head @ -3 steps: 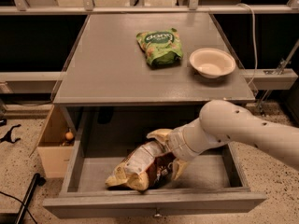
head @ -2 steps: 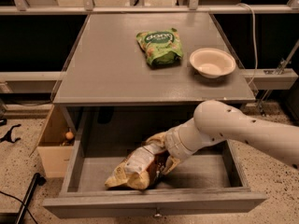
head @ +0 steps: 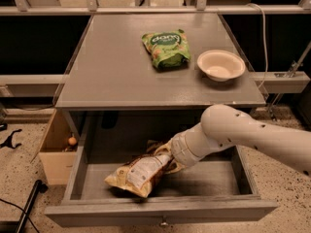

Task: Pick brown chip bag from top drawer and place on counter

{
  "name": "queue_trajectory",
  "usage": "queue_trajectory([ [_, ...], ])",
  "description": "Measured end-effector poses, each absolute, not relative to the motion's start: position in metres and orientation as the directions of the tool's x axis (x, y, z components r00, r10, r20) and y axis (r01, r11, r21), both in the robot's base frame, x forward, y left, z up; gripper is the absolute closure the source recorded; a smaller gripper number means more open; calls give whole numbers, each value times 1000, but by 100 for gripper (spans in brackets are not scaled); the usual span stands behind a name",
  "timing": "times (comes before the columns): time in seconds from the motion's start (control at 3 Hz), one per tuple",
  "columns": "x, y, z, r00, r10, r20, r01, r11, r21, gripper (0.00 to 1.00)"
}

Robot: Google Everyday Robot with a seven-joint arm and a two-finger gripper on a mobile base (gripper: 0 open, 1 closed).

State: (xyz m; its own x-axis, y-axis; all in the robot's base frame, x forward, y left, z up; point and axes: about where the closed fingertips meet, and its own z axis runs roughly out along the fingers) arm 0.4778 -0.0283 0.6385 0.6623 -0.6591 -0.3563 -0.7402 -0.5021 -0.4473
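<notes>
The top drawer (head: 160, 211) is pulled open below the counter (head: 112, 81). The brown chip bag (head: 138, 171) lies inside it at the middle left, with its white label up and its pale yellow end toward the drawer front. My gripper (head: 164, 155) reaches down into the drawer from the right and sits at the bag's upper right end, mostly hidden by my white wrist and the bag.
A green chip bag (head: 166, 47) and a white bowl (head: 220, 65) sit on the counter toward the back right. A cardboard box (head: 56, 159) holding an orange ball (head: 72, 141) stands on the floor left of the drawer. A railing runs behind the counter.
My arm has shifted slightly left and lower, closer onto the bag's upper end. The bag has stayed in about the same place.
</notes>
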Motion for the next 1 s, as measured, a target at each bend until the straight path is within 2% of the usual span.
queue_trajectory([
  [0.33,477,-29,650,663,-665,-344,-738,-504,-449,100],
  [1.0,466,-43,704,641,-704,-306,-751,-494,-439,100],
])
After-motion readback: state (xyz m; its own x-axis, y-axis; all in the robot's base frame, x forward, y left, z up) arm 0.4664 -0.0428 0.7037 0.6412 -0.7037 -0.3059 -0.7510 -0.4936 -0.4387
